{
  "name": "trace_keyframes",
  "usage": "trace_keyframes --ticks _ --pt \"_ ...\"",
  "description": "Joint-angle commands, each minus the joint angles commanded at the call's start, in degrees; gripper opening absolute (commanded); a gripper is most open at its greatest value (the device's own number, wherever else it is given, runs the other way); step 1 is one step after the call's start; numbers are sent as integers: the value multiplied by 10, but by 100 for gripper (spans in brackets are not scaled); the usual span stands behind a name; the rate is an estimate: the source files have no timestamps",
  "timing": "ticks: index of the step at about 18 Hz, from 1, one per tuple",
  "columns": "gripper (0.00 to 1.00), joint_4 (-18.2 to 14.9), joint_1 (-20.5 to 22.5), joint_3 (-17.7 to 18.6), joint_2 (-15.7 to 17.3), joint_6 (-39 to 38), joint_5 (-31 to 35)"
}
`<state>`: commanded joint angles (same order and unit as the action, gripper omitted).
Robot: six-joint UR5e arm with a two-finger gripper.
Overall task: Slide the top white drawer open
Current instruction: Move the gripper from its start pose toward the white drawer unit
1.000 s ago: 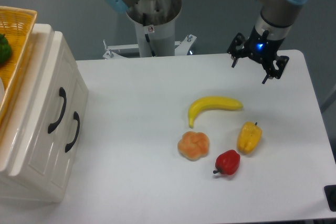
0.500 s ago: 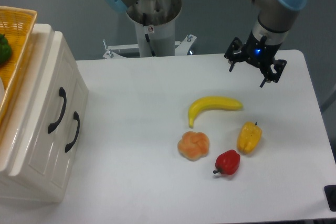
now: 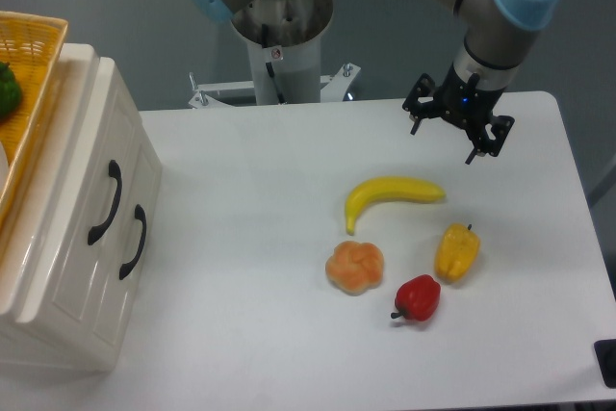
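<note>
The gripper (image 3: 442, 139) hangs with its two fingers spread apart and nothing between them, over the table (image 3: 260, 257) at about 1 o'clock. The top white drawer (image 3: 91, 204) sits shut in the cabinet (image 3: 72, 238) at 9 o'clock, well apart from the gripper. A banana (image 3: 393, 195) lies near the middle, just below the gripper.

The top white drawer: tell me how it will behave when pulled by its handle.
The top white drawer looks rigid and glossy, so it probably slides straight. Its curved black handle offers a firm hook. The whole cabinet might shift, since nothing visibly anchors it.
</note>
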<state>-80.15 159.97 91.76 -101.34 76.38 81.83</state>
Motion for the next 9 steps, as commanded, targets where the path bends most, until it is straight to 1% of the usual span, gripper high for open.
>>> trace_keyframes --ticks 3,7,9 --pt "100 -2 -10 10 0 -2 0" --pt "100 -3 -18 9 -2 -67 3" --pt "100 -2 -27 9 -4 -73 8"
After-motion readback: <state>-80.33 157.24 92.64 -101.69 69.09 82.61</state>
